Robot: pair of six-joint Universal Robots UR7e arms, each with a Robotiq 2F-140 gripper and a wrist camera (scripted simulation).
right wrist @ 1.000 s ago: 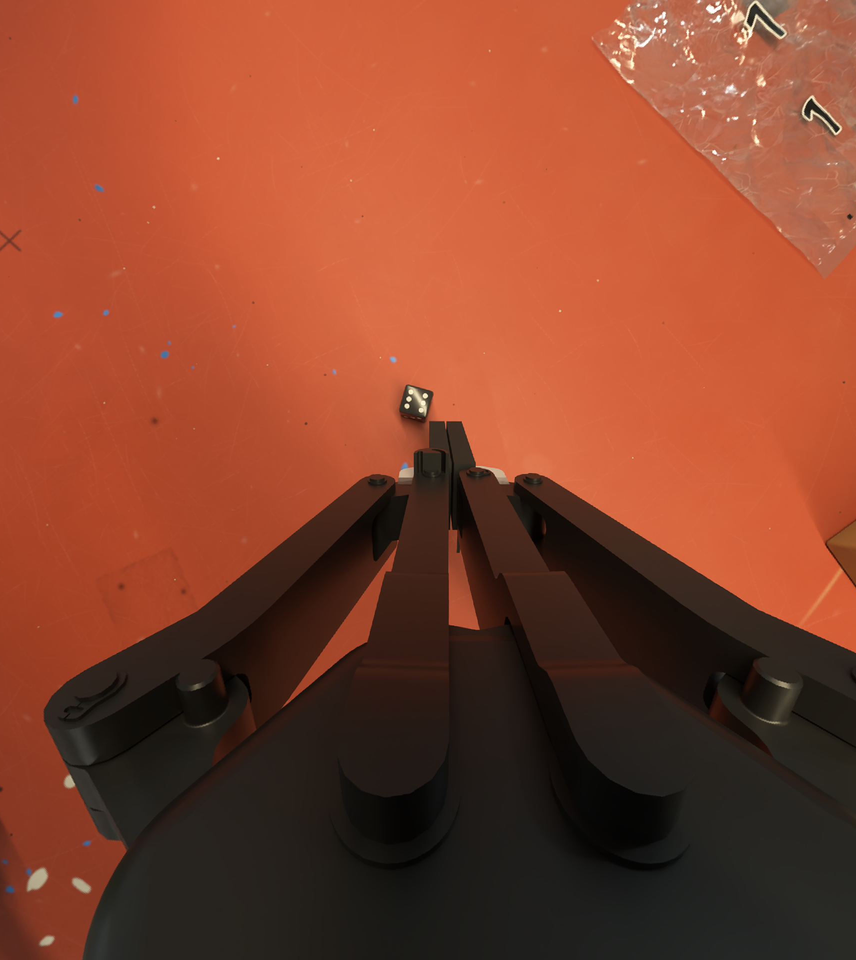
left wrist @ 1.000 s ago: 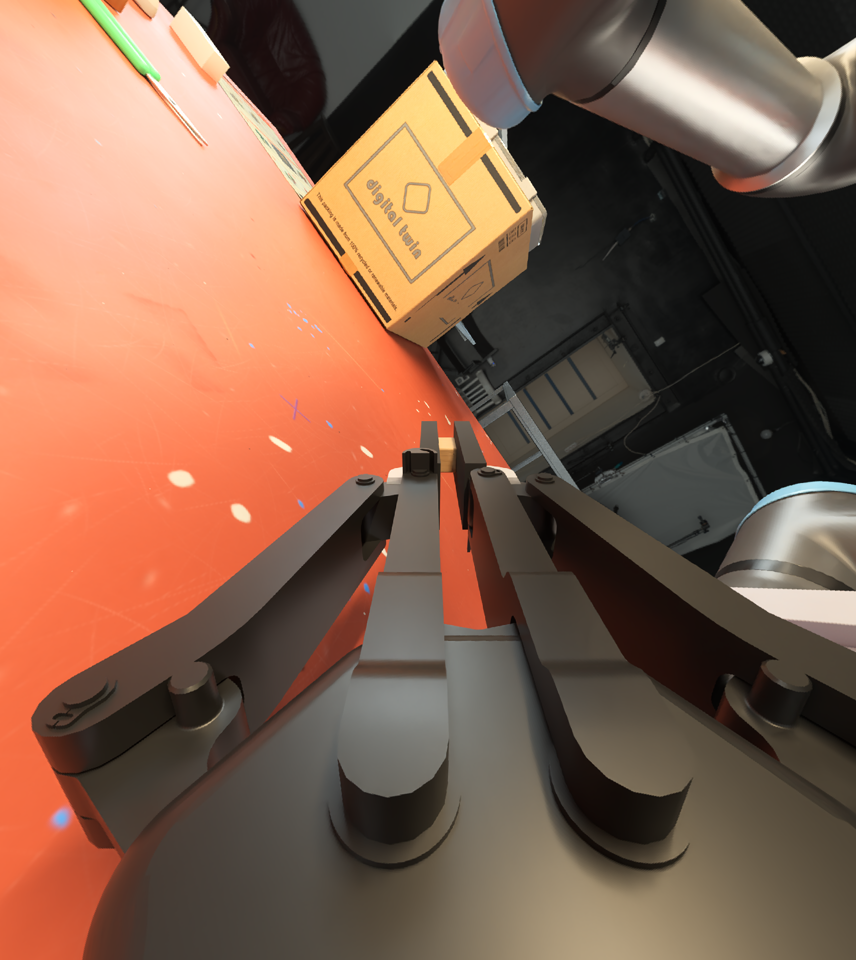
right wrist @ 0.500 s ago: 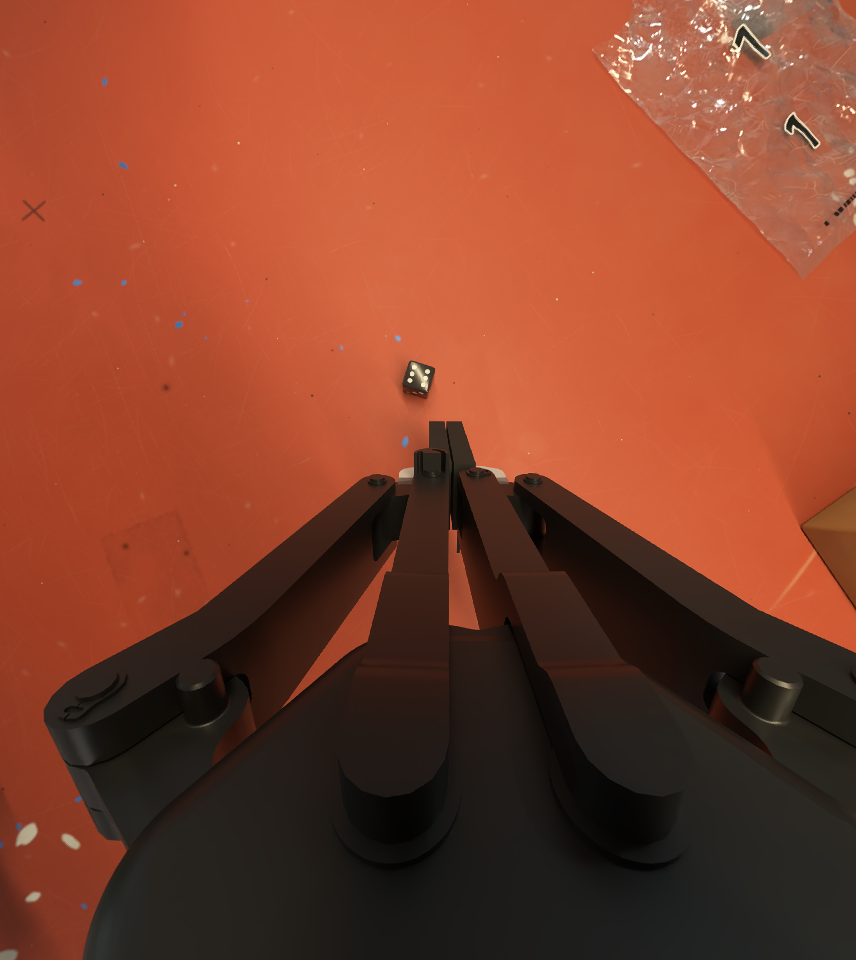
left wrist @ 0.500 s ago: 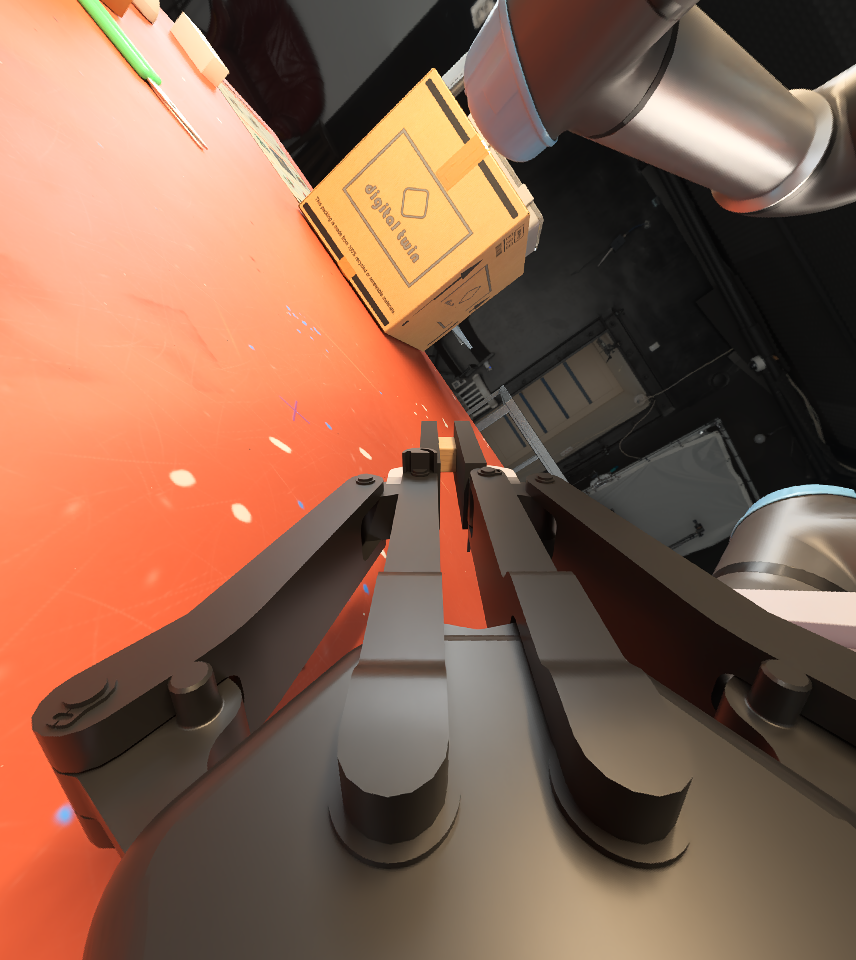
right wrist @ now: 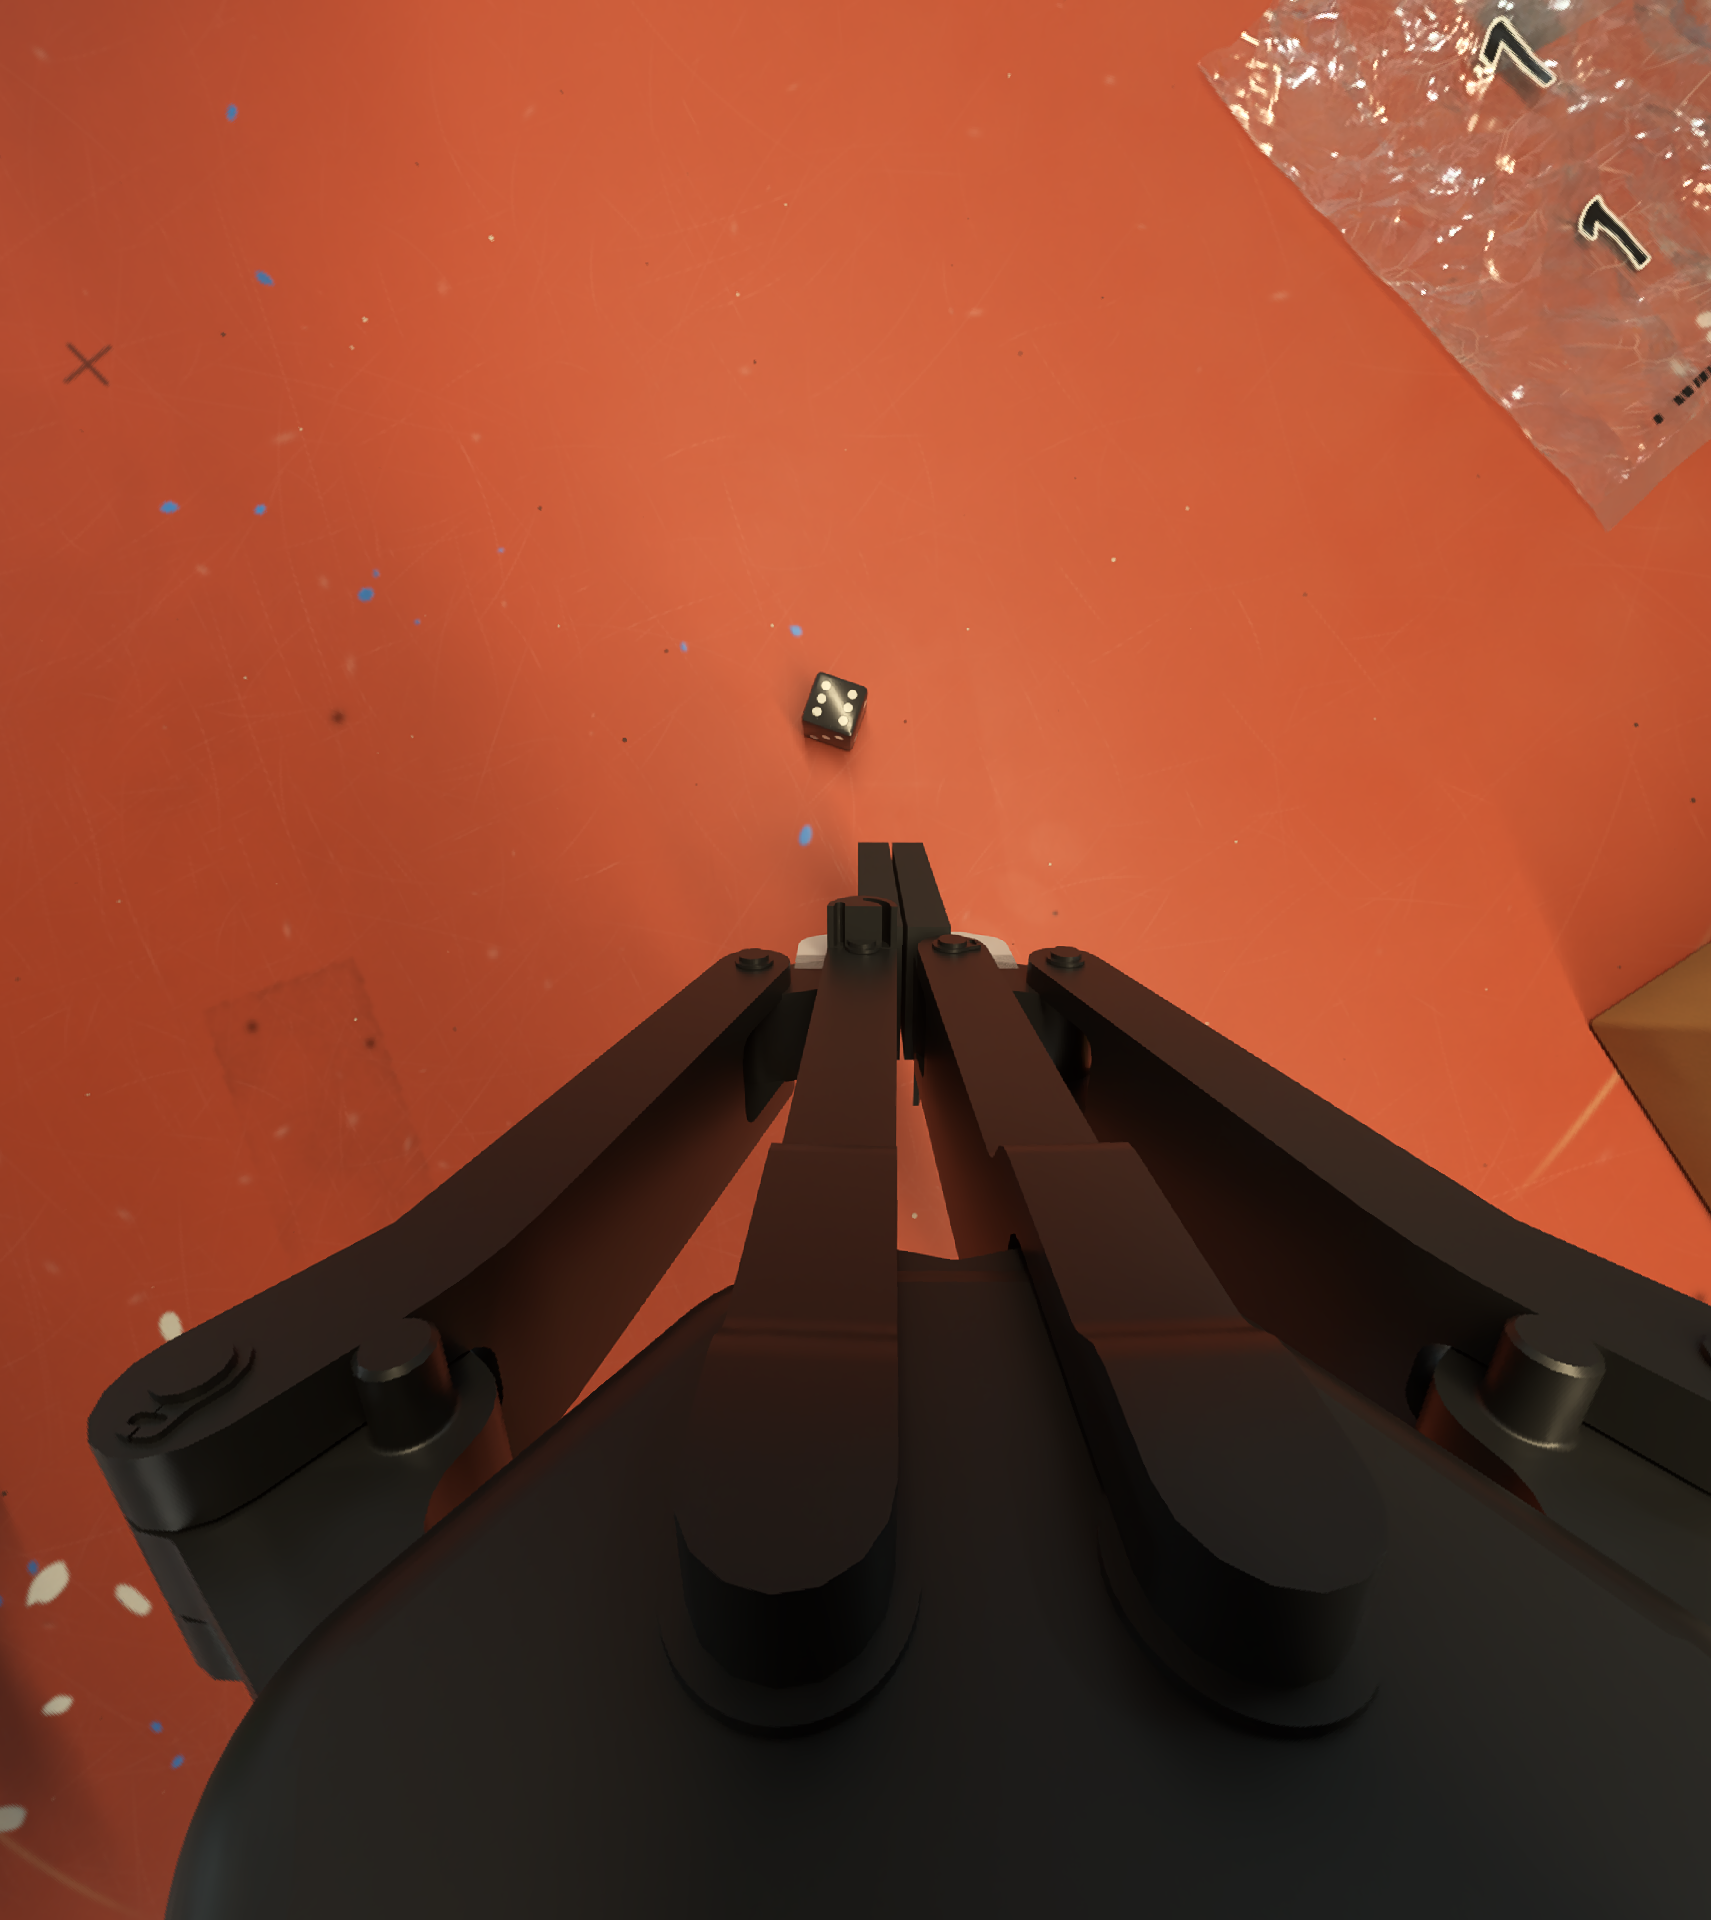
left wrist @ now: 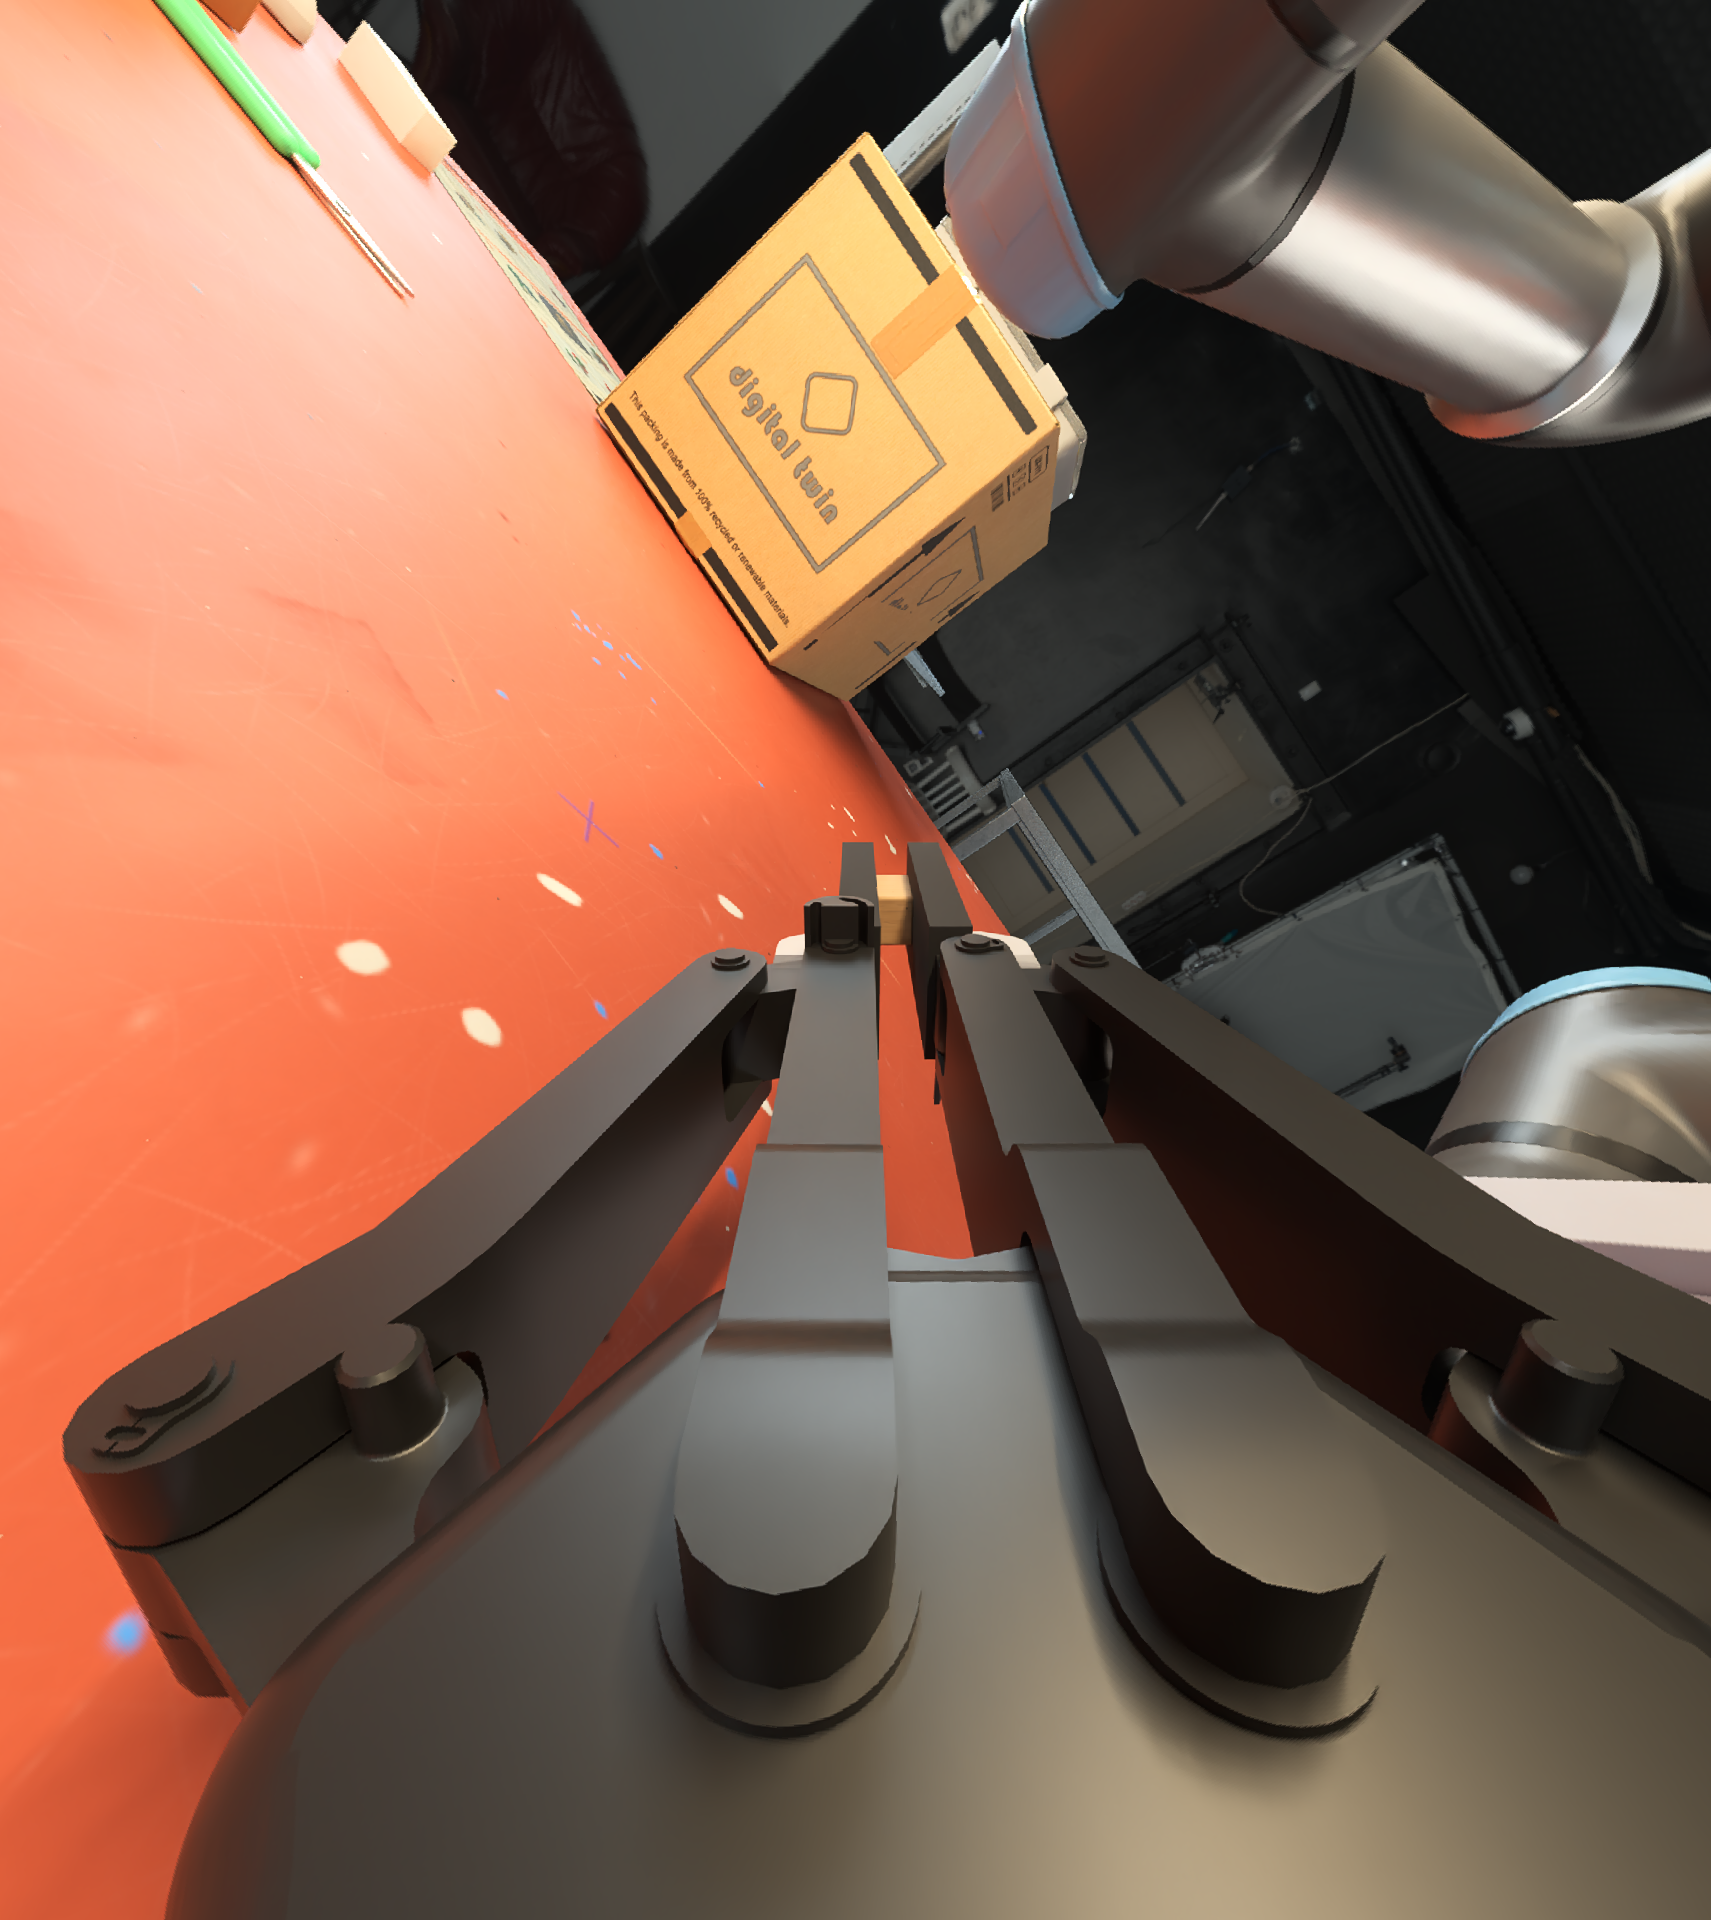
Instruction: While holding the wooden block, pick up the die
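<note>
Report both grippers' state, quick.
Left gripper: shut on the block.
Right gripper: shut, empty; die lies ahead on the table.

Orange counter (right wrist: 622, 312), scuffed, blue flecks. Cardboard box (left wrist: 830, 436) at its far edge. Green-handled tool (left wrist: 279, 114) and pale blocks (left wrist: 394, 94) beyond. Crinkled clear plastic bag (right wrist: 1557, 239) top right.

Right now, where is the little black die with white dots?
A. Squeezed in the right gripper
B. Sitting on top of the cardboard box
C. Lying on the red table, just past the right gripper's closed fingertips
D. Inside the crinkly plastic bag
C: the die lies free on the red table, a gap beyond the shut, empty right gripper.
</note>
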